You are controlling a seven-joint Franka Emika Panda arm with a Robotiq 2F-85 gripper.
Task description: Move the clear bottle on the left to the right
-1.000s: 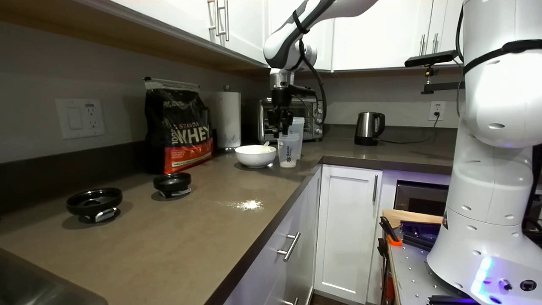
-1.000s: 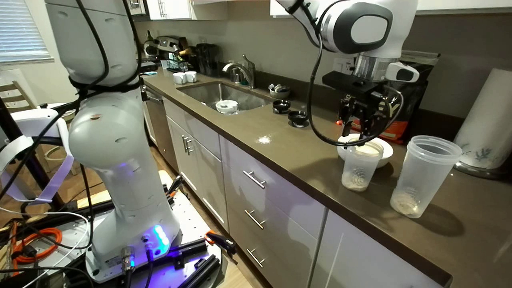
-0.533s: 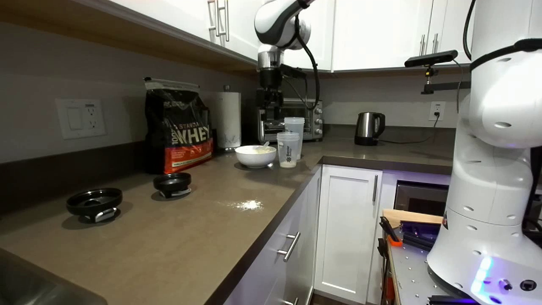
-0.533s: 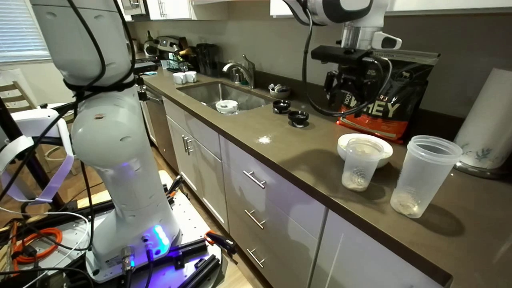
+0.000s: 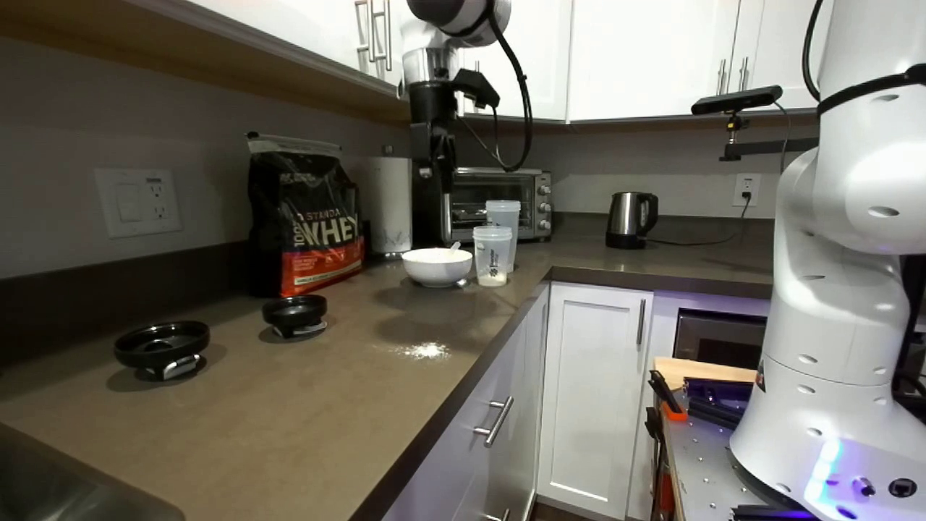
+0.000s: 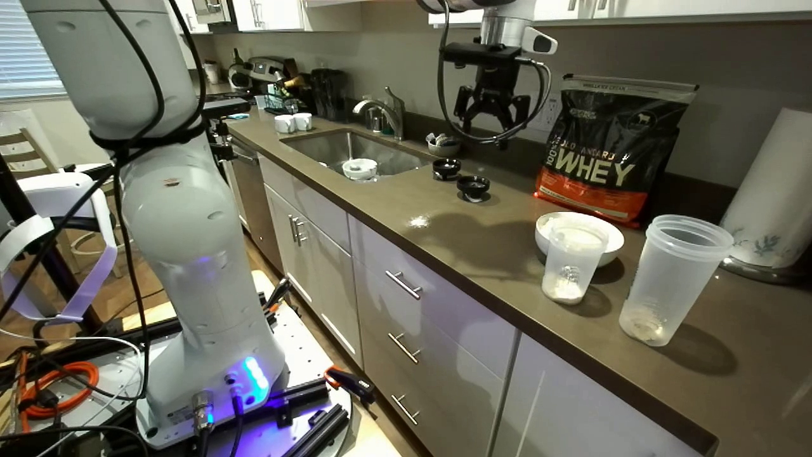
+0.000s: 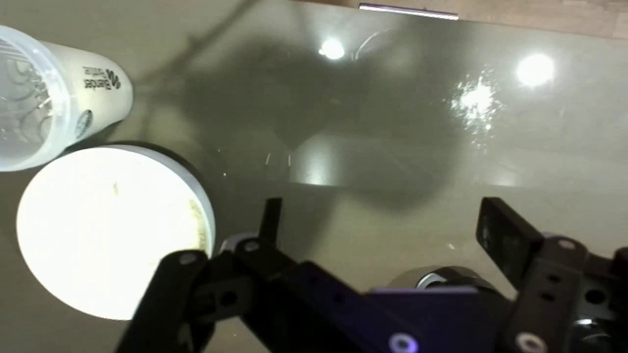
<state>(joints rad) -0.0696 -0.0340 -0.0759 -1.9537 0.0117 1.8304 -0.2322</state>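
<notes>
Pincer (image 7: 381,211) is spread wide, holding nothing, above table (image 5: 289,398); clear bottle (image 6: 573,263) stands upright just beside white bowl (image 5: 436,268).

White cabinets (image 5: 644,58) hang on grey walls (image 5: 65,108) above a brown counter (image 5: 253,405) that turns a corner, round glints of light (image 7: 535,71) on its top. Across the room I spot a pale, blind-covered window (image 6: 22,57) and a wooden chair (image 6: 16,138); the floor (image 7: 564,15) is brown.
</notes>
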